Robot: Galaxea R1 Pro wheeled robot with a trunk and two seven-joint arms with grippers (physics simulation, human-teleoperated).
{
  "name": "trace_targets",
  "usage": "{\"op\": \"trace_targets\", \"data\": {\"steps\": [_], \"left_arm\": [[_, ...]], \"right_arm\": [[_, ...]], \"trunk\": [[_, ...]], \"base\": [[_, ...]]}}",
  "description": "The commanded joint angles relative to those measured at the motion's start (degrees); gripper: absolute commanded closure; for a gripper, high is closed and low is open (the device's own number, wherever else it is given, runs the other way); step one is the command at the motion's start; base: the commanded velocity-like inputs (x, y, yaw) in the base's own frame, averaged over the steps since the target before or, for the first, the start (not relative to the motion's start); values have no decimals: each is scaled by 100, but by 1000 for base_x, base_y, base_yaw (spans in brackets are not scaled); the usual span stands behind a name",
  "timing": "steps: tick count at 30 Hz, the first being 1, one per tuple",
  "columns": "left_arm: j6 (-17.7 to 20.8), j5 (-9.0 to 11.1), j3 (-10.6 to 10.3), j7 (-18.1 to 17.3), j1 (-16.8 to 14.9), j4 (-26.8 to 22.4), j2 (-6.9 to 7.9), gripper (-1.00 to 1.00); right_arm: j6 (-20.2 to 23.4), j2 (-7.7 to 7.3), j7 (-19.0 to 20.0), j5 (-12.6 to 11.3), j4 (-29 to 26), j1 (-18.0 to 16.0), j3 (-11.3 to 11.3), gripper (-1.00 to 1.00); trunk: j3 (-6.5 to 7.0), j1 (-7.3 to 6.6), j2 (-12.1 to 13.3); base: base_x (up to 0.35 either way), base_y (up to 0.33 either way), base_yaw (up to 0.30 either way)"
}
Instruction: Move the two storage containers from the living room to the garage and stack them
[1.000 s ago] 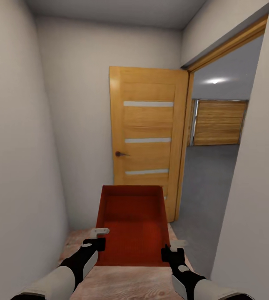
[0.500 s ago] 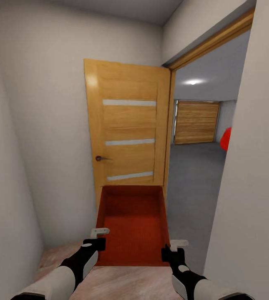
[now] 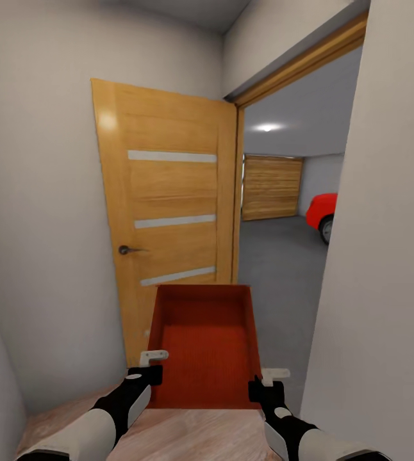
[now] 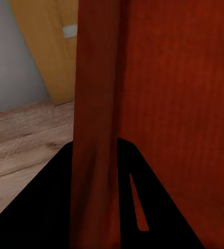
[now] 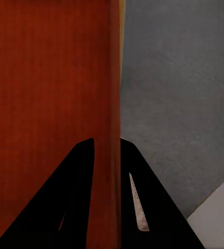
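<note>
Currently one storage container — each of two end effectors, left and right, clamps a side wall.

Camera swung to the right and nearer the doorway since a second ago: wooden door now sits farther left in the head view, more of the garage floor opened up, and a red car newly revealed beyond the plank sliding door.

One storage container, one wooden door, one red car.
</note>
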Motion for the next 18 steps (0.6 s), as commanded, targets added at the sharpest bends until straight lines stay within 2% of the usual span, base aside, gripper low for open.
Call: {"op": "trace_targets", "data": {"steps": [1, 9, 18], "left_arm": [[42, -54, 516, 70, -8, -33, 9, 100], [47, -54, 522, 69, -8, -34, 7, 100], [59, -54, 517, 61, -8, -26, 9, 100]], "right_arm": [[-46, -16, -42, -212, 12, -2, -179, 100], [-46, -16, -42, -212, 12, -2, -179, 100], [-46, -14, -42, -212, 12, -2, -179, 100]], "trunk": [[-9, 1, -8], [-9, 1, -8], [-9, 1, -8]], "base": [[8, 6, -280], [2, 41, -280], [34, 289, -280]]}}
